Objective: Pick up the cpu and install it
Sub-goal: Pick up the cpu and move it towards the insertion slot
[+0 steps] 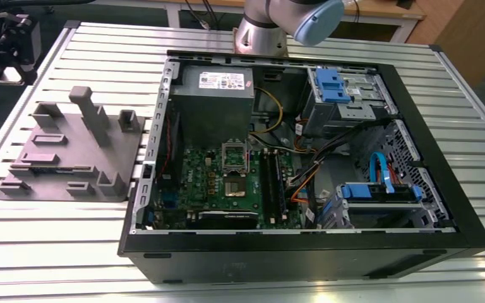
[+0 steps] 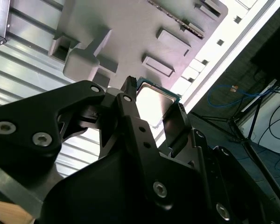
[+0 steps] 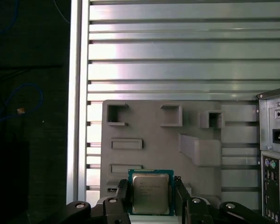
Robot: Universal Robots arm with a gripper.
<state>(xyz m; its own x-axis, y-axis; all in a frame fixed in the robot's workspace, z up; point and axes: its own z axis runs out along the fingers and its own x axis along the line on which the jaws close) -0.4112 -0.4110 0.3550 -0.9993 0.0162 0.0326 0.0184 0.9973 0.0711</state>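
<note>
Gripper [image 3: 150, 186] fingers [image 3: 123, 196] clenched on the cpu [image 3: 150, 198]; we see it over the grey fixture block [image 3: 154, 140] by the table [image 3: 177, 46] edge, probably off its surface.

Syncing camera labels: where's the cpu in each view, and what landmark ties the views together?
First wrist view: the cpu sits between the fingers, in front of the grey fixture block.
Second wrist view: the cpu is between the fingers, with the grey fixture block behind it.
Exterior view: the shared landmark, the grey fixture block, lies to the exterior view's left of the computer case.
</note>
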